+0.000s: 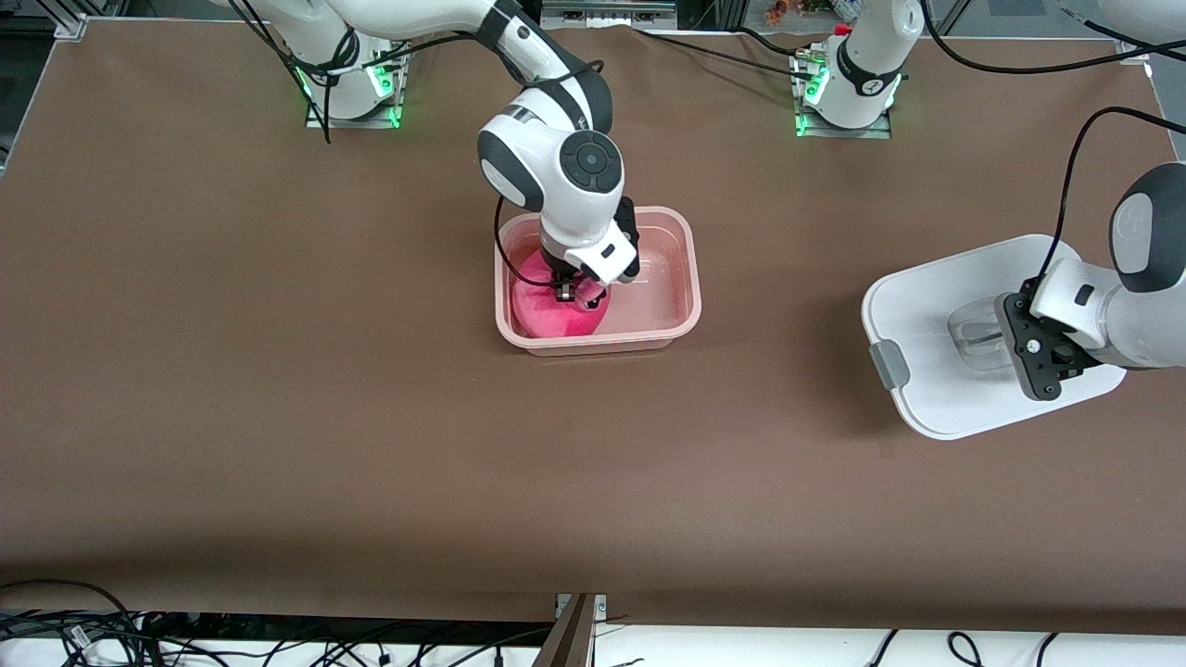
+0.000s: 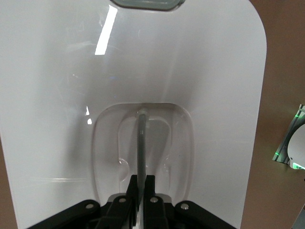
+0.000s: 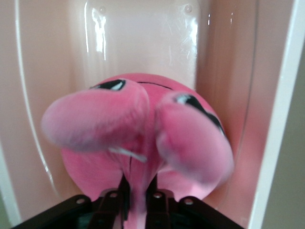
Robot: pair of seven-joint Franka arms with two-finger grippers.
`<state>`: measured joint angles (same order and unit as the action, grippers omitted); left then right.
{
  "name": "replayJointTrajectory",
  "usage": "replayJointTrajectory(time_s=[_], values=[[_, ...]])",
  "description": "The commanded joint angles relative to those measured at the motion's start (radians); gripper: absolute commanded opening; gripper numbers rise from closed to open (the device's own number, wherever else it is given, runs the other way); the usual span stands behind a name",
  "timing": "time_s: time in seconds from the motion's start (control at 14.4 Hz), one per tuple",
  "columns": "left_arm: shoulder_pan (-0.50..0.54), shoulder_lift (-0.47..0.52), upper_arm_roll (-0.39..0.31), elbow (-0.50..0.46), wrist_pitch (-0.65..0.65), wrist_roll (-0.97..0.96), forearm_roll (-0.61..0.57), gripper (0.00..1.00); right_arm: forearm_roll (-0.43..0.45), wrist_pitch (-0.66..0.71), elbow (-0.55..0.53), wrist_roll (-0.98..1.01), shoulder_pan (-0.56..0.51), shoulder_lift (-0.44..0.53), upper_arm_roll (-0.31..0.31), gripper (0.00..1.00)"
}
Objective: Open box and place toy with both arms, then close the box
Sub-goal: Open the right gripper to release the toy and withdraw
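Front view | right tool (image 1: 576, 295) pinching pink toy (image 1: 547, 310) in box (image 1: 667, 320) | left tool (image 1: 1005, 338) clamps lid (image 1: 927, 306)

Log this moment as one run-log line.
stage: toy placement | right gripper: in box, pinching toy | left gripper: shut on lid handle, toward left arm's end of table | box: open

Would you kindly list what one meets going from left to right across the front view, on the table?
Toy in the box, held by the right gripper → box → lid held by the left gripper.
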<state>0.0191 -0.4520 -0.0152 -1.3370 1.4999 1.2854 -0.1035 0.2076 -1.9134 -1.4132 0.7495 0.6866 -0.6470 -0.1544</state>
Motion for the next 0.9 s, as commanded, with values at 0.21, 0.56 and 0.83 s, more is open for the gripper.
replayJointTrajectory(time_s=[0.21, 0.56, 0.83], values=[[-0.002, 0.006, 0.003, -0.001, -0.012, 0.028, -0.009, 0.00, 0.009, -0.126, 0.037, -0.232, 0.046, -0.040, 0.004, 1.00], [-0.018, 0.006, 0.006, 0.001, -0.012, 0.028, -0.010, 0.00, -0.003, -0.153, 0.037, -0.282, 0.044, -0.030, 0.004, 1.00], [-0.019, 0.006, 0.006, 0.001, -0.012, 0.038, -0.010, 0.00, -0.132, -0.102, 0.037, -0.268, -0.080, 0.078, 0.010, 1.00]])
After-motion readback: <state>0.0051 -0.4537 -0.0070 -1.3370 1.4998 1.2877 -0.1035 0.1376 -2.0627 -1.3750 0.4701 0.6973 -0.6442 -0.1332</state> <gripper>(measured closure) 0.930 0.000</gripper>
